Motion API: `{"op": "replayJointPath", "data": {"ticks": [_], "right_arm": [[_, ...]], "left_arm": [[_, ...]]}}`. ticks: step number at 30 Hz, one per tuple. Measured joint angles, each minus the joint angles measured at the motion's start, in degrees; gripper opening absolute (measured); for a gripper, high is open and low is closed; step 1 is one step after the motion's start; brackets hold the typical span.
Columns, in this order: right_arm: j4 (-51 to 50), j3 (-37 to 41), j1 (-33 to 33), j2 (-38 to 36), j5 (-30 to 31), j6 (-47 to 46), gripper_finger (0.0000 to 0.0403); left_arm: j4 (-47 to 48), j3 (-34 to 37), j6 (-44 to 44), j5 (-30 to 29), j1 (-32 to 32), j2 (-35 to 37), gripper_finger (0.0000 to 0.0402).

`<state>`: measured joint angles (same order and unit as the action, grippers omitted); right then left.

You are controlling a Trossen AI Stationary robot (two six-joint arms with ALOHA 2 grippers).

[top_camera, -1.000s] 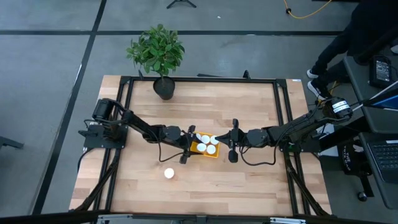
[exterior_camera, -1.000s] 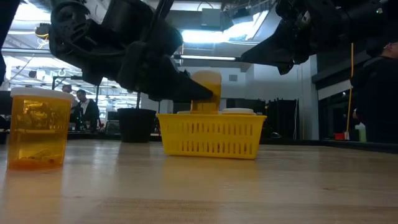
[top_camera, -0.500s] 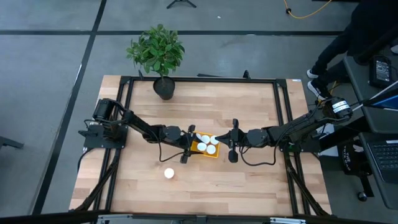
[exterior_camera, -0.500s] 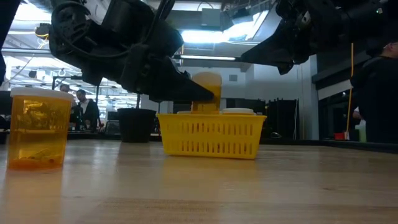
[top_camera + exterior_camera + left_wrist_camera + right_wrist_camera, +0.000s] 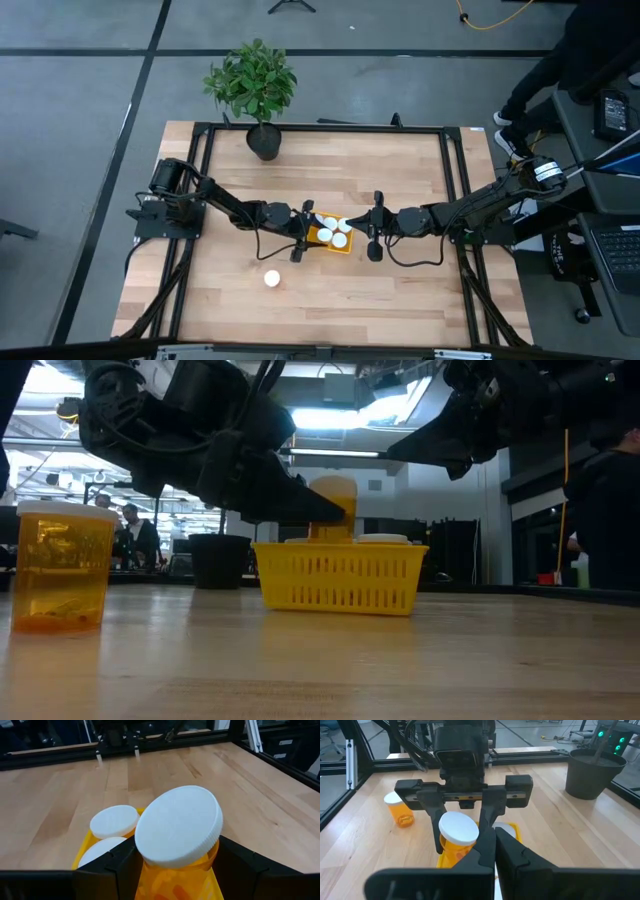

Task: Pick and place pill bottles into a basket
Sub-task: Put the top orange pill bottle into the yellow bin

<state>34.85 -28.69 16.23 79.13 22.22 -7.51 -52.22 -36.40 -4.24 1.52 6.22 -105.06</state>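
The wooden counter carried a potted plant at its far edge and a yellow basket near its middle. The left gripper hung over the basket's left edge, its fingers clamped on a pill bottle held above the basket. The right gripper waited just right of the basket, fingers together. White-capped bottles stood inside the basket. One more bottle stood alone toward the counter's near edge.
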Motion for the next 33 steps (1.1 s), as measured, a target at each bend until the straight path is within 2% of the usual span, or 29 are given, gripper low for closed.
{"op": "replayJointPath", "data": {"ticks": [33], "right_arm": [[0.0, 0.0, 0.0, 0.0, 0.0, 0.0, 0.0004]], "left_arm": [[0.7, 0.0, 3.2, 1.1, -0.6, -1.0, 0.021]]}}
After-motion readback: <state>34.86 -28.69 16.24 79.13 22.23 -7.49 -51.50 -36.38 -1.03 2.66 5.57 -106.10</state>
